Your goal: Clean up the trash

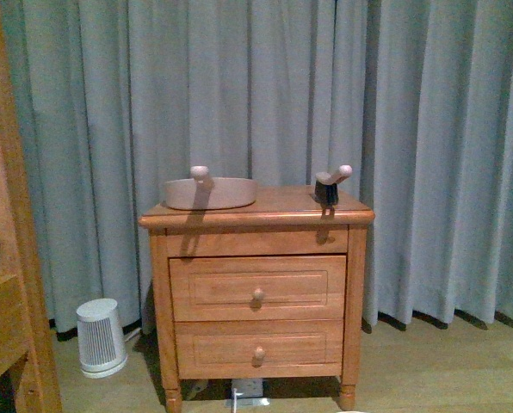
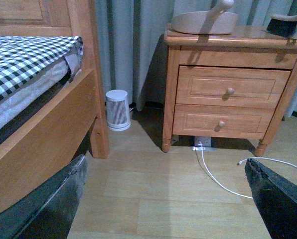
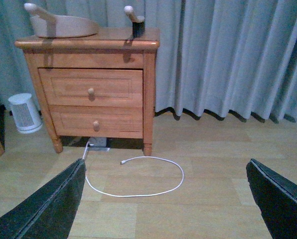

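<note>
No trash shows in any view. A beige dustpan with a knobbed handle lies on top of a wooden nightstand. A small hand brush with black bristles rests at the nightstand's other end. My left gripper hangs open over bare wood floor, well short of the nightstand. My right gripper is open too, above the floor near a looped white cable. Neither arm appears in the front view.
A small white ribbed heater stands on the floor beside the nightstand. A wooden bed frame with checked bedding sits left of it. Grey curtains hang behind. A power strip lies under the nightstand.
</note>
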Robot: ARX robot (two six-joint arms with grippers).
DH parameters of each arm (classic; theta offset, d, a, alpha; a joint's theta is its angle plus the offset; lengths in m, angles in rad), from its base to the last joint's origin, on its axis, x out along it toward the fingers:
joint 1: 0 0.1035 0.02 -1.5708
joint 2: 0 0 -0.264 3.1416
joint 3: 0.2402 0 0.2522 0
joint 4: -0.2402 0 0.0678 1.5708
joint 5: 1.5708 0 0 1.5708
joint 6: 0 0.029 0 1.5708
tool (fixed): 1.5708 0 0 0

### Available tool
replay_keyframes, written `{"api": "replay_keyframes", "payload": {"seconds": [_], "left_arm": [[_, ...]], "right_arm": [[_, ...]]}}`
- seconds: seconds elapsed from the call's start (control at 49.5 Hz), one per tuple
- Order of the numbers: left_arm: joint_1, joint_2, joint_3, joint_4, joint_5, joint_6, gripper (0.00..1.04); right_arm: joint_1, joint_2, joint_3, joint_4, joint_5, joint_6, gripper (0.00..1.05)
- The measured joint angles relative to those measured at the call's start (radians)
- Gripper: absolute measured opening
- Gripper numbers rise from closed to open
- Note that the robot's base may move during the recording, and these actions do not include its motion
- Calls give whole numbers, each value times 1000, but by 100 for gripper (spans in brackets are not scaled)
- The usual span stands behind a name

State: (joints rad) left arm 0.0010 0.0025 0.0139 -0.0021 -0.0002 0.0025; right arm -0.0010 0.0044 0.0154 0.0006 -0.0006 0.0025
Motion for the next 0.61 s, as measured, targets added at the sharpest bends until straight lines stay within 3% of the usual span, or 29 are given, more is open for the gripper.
{"api": "replay_keyframes", "payload": {"seconds": [0.607], "left_arm": [[0, 0, 0, 0, 0, 0, 97]], "right_arm": [[0, 0, 0, 0, 0, 0, 97]]}}
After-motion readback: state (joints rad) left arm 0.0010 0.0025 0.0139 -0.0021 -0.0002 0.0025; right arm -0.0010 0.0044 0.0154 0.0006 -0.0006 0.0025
